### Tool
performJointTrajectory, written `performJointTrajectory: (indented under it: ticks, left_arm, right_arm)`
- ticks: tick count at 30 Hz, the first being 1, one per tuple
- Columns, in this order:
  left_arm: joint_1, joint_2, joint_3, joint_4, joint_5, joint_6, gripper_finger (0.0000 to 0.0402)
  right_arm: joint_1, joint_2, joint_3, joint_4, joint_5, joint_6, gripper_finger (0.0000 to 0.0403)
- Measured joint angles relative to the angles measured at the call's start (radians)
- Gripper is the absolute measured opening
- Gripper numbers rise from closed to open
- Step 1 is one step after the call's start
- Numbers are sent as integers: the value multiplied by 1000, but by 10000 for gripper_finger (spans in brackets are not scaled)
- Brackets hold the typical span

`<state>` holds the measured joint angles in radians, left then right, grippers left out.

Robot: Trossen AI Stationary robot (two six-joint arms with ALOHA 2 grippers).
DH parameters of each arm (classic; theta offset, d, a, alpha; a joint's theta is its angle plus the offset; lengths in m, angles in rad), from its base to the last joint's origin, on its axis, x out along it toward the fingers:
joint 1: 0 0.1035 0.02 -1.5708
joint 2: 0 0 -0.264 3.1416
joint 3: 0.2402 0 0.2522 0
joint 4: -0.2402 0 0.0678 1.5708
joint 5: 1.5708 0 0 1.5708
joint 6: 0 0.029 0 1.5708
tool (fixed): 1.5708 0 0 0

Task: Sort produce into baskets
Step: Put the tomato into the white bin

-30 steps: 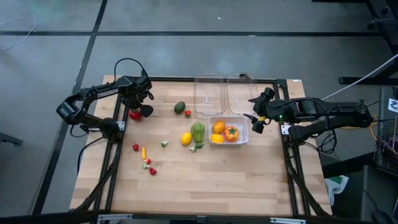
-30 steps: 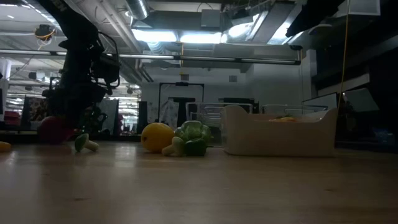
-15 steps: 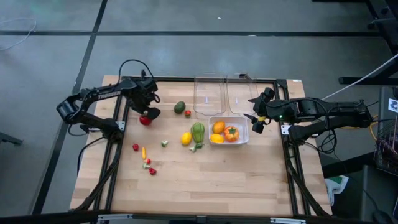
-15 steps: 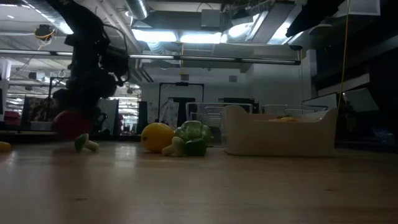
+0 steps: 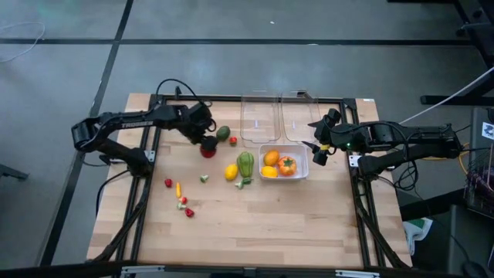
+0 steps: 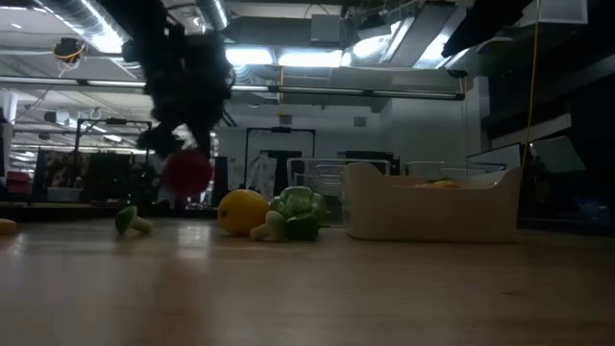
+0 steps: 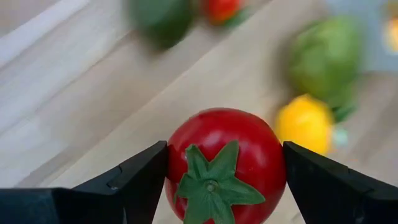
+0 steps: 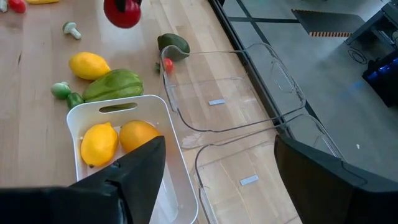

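Observation:
My left gripper (image 5: 205,143) is shut on a red tomato (image 7: 224,163) with a green leafy cap, above the table's far middle and beside a green avocado (image 5: 223,133). A lemon (image 5: 231,171) and a long green ribbed piece (image 5: 245,164) lie on the table left of the whitish basket (image 5: 302,171), which holds a lemon, an orange and an orange-red piece. Two clear baskets (image 5: 260,117) (image 5: 299,117) stand behind it. My right gripper (image 5: 316,149) hangs open by the whitish basket's right end, with nothing between its fingers. My left gripper pinches the tomato by two opposite sides (image 7: 177,162) between its two fingers (image 7: 140,180). The fingers slant down at it from the table's left. The tomato's green cap faces back toward the wrist. The tomato (image 6: 187,173) hangs clear of the table.
Small red, yellow and green bits (image 5: 184,202) lie scattered on the left half of the table, with a small mushroom-like piece (image 5: 204,178) near the lemon. A tiny red piece (image 5: 232,140) sits beside the avocado. The nearest part of the table is bare wood.
My left gripper has carried the tomato from the far left of the table toward the right, toward the baskets. It has turned on the way. The tomato, low by the table before, now hangs lifted clear.

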<state>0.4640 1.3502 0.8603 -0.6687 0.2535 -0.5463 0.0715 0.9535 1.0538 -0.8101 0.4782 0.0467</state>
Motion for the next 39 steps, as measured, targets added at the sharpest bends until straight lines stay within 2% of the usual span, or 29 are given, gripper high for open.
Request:
performJointTrajectory:
  ticks: [8, 17, 23, 30, 39]
  left_arm:
    - [-160, 0, 39, 365, -19, -125, 298]
    - [-297, 24, 41, 774, -225, -148, 298]
    - [-349, 99, 46, 996, -286, -91, 298]
    - [-388, 254, 187, 981, -293, 37, 298]
    - [-432, 471, 425, 688, -293, 221, 298]
  right_arm:
    - [0, 0, 0, 0, 0, 0, 298]
    - [0, 0, 0, 1, 0, 0, 298]
    - [0, 0, 0, 1, 0, 0, 298]
    - [0, 0, 0, 1, 0, 0, 298]
    - [0, 0, 0, 1, 0, 0, 298]
